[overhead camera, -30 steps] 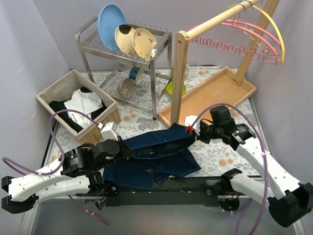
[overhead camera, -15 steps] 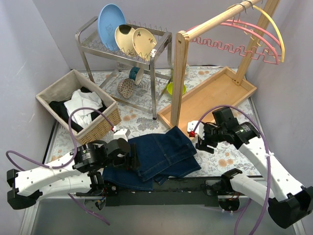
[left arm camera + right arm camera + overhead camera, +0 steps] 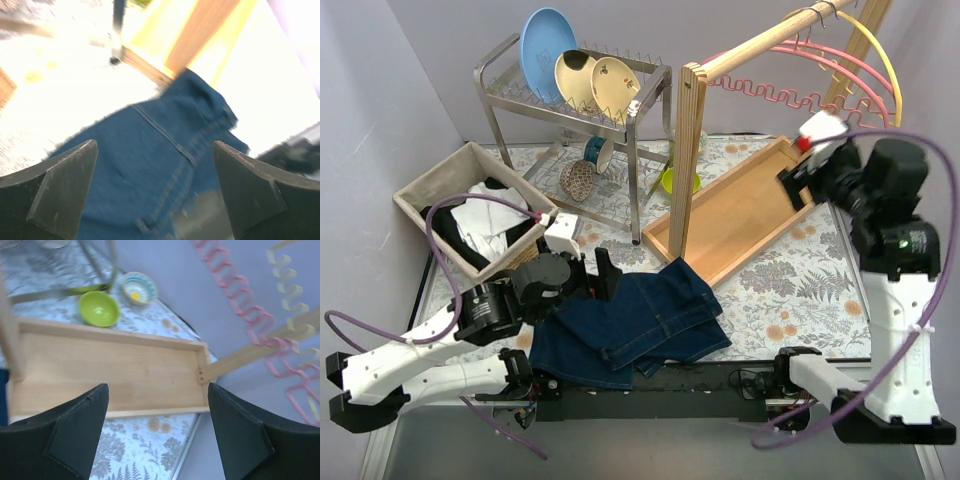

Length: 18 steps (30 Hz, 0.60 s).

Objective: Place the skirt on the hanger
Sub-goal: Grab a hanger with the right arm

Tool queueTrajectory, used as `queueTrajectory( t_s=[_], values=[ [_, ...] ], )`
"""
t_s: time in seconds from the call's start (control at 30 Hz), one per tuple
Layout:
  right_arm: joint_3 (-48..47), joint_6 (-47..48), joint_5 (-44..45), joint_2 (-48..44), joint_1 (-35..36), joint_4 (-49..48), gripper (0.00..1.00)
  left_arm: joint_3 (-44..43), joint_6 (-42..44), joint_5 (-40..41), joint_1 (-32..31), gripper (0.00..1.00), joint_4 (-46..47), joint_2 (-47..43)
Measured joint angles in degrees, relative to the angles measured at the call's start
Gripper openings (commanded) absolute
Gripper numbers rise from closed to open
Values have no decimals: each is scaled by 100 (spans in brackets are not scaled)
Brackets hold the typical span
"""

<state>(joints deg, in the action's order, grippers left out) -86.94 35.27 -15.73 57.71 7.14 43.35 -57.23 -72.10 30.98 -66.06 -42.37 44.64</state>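
Note:
The dark blue denim skirt (image 3: 645,320) (image 3: 150,170) lies crumpled on the table near the front edge, with nothing holding it. My left gripper (image 3: 604,274) (image 3: 154,150) hovers well above the skirt's left part, its jaws wide apart and empty. Pink hangers (image 3: 790,95) (image 3: 240,295) and a yellow hanger (image 3: 883,60) (image 3: 290,290) hang from the wooden rail (image 3: 760,45) at the back right. My right gripper (image 3: 792,180) (image 3: 157,387) is raised high over the wooden tray (image 3: 750,205) (image 3: 115,375), below the hangers, open with nothing in it.
The rail's wooden post (image 3: 685,150) stands just behind the skirt. A metal dish rack (image 3: 570,95) with plates is at the back. A wicker basket (image 3: 545,235) of clothes sits at the left. A green bowl (image 3: 680,182) (image 3: 100,308) and a small patterned bowl (image 3: 139,288) lie behind the tray.
Both grippers have opened and let go of the skirt, which dropped onto the table. The right arm has risen up and back over the tray towards the hangers. The left gripper has pulled back slightly.

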Motion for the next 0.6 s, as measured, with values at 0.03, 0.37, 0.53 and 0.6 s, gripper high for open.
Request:
queueTrajectory(
  t_s=[0.03,0.37,0.53,0.6],
  values=[
    [-293,-111,-153,208,-411,-57,86,39,177,-26,164,98,164,76],
    [-3495,-553,-1532,2540,-1646,326,87,623,1193,-2096,3412,98,1574,758],
    [-4116,-800,-1821,2761,-1650,76,85,1198,1469,-2476,3423,98,2006,721],
    [-4113,-916,-1926,2754,-1650,-98,82,1482,1532,-2505,3423,98,2061,616]
  ],
)
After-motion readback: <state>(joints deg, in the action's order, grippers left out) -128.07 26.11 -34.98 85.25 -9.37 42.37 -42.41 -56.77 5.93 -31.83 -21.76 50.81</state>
